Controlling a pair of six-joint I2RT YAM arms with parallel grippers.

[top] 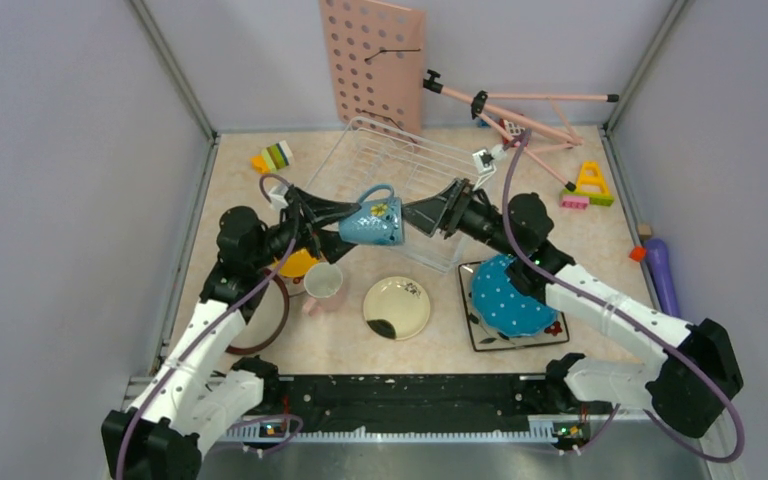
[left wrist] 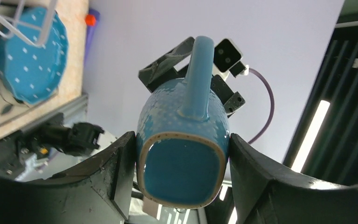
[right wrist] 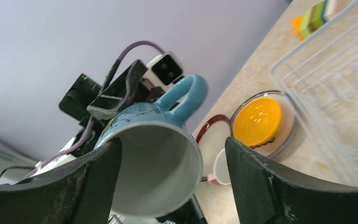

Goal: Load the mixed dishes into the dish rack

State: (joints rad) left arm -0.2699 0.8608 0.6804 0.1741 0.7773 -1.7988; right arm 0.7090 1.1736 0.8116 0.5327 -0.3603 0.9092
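Our blue cup (top: 372,218) hangs over the rack's (top: 415,165) near edge, left jaws clamped on its base, right jaws apart around its rim. We see nothing racked yet; plates (top: 508,295), bowl (top: 298,262), pink cup (top: 322,281) wait on the counter (top: 580,240).

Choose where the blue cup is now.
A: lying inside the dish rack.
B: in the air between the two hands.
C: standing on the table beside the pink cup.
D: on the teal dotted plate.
B: the blue cup is off the table, the left hand at its base and the right hand at its mouth.
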